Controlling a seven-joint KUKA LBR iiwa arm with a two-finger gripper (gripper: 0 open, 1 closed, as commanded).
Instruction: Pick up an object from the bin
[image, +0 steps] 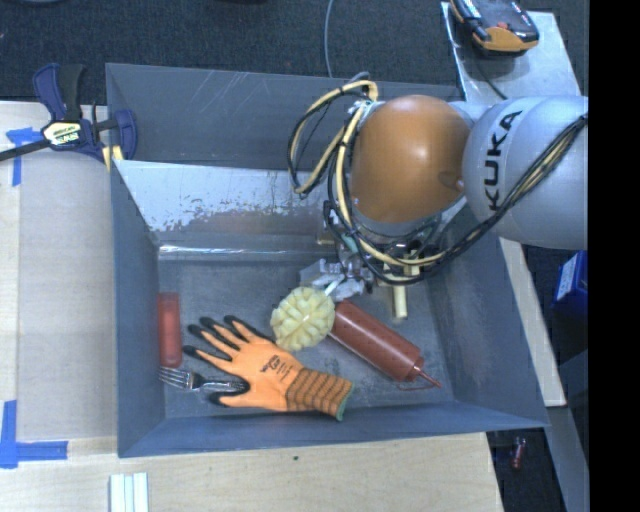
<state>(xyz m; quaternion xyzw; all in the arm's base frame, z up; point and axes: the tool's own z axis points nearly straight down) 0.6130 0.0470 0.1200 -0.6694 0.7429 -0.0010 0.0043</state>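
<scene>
Arm (520, 170) enters from the right of the frame, wrist bent downward into the bin (135, 330). Orange cover (405, 155) sits over the wrist at upper centre, with cables (318, 125) looped round its left side.

Gripper (336, 280) low over the bin floor at centre, mostly hidden under the cover. How far open: cannot tell. Nothing seen held.

Pale yellow knobbly ball (303, 318) lies just below-left of the gripper, beside a dark red tube (375, 340) that slants to the lower right.

Orange-and-black glove (265, 375) and fork (185, 379) at lower left; red cylinder (169, 328) upright in the frame by the left wall.
</scene>
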